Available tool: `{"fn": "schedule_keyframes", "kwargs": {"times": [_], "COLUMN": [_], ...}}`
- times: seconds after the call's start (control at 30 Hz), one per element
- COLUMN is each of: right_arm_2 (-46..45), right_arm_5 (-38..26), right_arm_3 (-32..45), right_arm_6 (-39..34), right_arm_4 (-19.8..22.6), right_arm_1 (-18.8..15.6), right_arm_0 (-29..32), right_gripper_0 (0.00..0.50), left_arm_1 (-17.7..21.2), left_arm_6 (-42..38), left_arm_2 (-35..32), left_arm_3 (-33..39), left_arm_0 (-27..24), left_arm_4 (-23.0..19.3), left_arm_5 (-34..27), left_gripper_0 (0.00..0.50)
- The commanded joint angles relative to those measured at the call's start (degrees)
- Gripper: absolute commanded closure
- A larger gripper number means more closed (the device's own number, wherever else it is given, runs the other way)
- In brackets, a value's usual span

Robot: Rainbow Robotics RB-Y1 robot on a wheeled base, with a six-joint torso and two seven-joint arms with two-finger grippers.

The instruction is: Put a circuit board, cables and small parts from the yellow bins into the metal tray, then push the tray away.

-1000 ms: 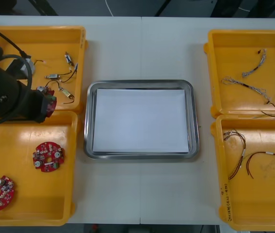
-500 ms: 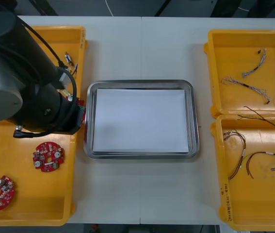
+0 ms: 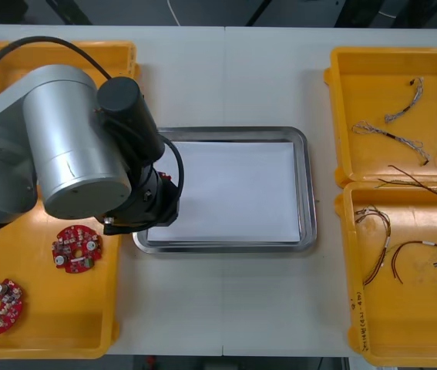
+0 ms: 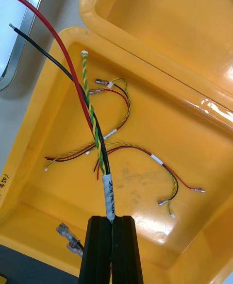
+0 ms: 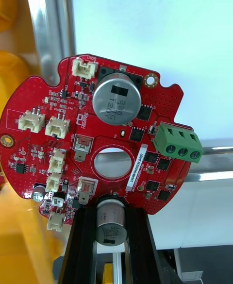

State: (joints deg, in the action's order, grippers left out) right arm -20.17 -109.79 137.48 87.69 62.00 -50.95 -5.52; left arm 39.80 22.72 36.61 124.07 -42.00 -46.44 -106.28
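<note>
Red and rigid, a round circuit board (image 5: 97,133) stands clamped in the left pincer (image 5: 111,211), whose black fingers (image 5: 85,245) grip a silver can-shaped component near the board's rim. Seen from the wrist, the board rises straight up out of the fingers, its populated face to the camera. Behind it are the shiny left rim of the metal tray (image 5: 46,31) and the tray's white sheet (image 5: 160,22). From above, the left arm (image 3: 79,154) hangs over that same rim, between the left-hand bins and the tray.

The board looks light and stiff, unlikely to flex or slip, but its connectors, green terminal block and tall cans are probably fragile. A low, gentle release onto the sheet seems wise.

Across the table (image 3: 226,308), the right pincer (image 4: 111,223) is clenched on a cable bundle (image 4: 92,114) at its white-taped sleeve, above the near right yellow bin (image 4: 204,119). Red, black and twisted yellow-green strands fan out beyond the fingertips. This load is judged soft and nearly weightless: its free ends will droop and sway, and may snag the loose cables (image 4: 165,167) lying in the bin below. Two more boards (image 3: 76,248) lie in the near left bin.
</note>
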Motion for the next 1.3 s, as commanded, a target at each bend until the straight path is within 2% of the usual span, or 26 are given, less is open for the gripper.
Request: {"fn": "schedule_keyframes", "kwargs": {"times": [0.03,0.2,0.6,0.8,1.1,1.13,1.17,1.23,1.27,1.3], "right_arm_2": [0.7,0.7,0.7,0.7,0.7,0.7,0.7,0.6,0.7,0.7], "right_arm_5": [-0.2,-0.2,-0.2,-0.2,-0.2,-0.2,-0.2,-0.2,-0.2,-0.2], "right_arm_3": [1.6,1.6,1.6,1.6,1.6,1.6,1.6,1.6,1.6,1.6], "right_arm_6": [2.4,2.4,2.4,2.4,2.4,2.4,2.4,2.4,2.4,2.4], "right_arm_4": [-0.3,-0.7,-1.3,-1.3,-1.3,-1.3,-1.3,-1.2,-1.1,-1.0], "right_arm_1": [-2.3,-2.3,-2.3,-2.3,-2.3,-2.4,-2.3,-2.3,-2.4,-2.3], "right_arm_0": [-1.2,-1.2,-1.2,-1.2,-1.2,-1.2,-1.2,-1.2,-1.2,-1.2], "right_gripper_0": [0.500,0.500,0.500,0.500,0.500,0.500,0.500,0.500,0.500,0.500], "left_arm_1": [-2.5,-3.3,-5.5,-5.8,-5.8,-5.8,-5.8,-5.8,-5.8,-5.8], "left_arm_6": [-1.3,-1.4,-2.0,-2.2,-2.7,-2.8,-2.9,-3.1,-3.1,-3.3], "left_arm_2": [4.0,8.2,13.1,14.9,15.0,15.0,15.0,15.0,15.0,15.0], "left_arm_3": [-2.4,-5.9,-12.4,-13.9,-13.9,-13.9,-13.9,-13.9,-13.9,-13.9], "left_arm_0": [-2.5,-2.5,-2.5,-2.5,-2.4,-2.4,-2.5,-2.4,-2.4,-2.4], "left_arm_4": [2.8,5.7,9.4,10.7,10.5,10.5,10.5,10.5,10.5,10.6], "left_arm_5": [3.6,8.1,16.2,17.1,17.1,17.1,17.1,17.1,17.1,17.1], "left_gripper_0": [0.498,0.500,0.499,0.500,0.492,0.403,0.344,0.148,0.109,0.039]}}
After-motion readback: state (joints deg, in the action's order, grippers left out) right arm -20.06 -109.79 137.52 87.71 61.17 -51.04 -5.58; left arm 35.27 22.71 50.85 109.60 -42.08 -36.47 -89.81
